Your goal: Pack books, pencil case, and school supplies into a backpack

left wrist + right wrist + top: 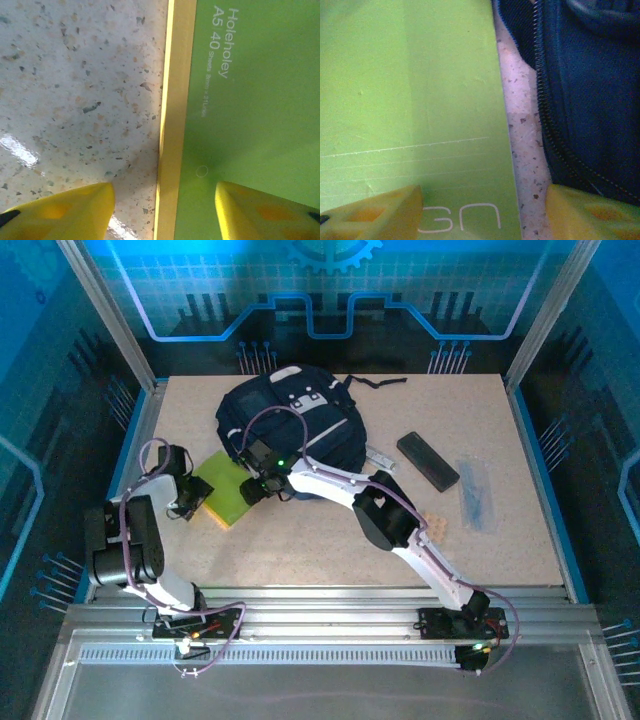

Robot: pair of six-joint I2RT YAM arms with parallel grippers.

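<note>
Your left gripper (164, 217): jaws apart, gripping nothing, one finger over the table (75, 75), the other over the green book (250, 100). A strip of the yellow book (175, 100) shows under the green book's edge. Your right gripper (485, 215): jaws also apart and empty, straddling the green book's other edge and the backpack (590, 75) just beside it. Top view: both books lie at the backpack's near-left side. The pencil case (427, 461), grey-white bar (380, 457) and tan pad (433, 528) lie on the table to its right.
</note>
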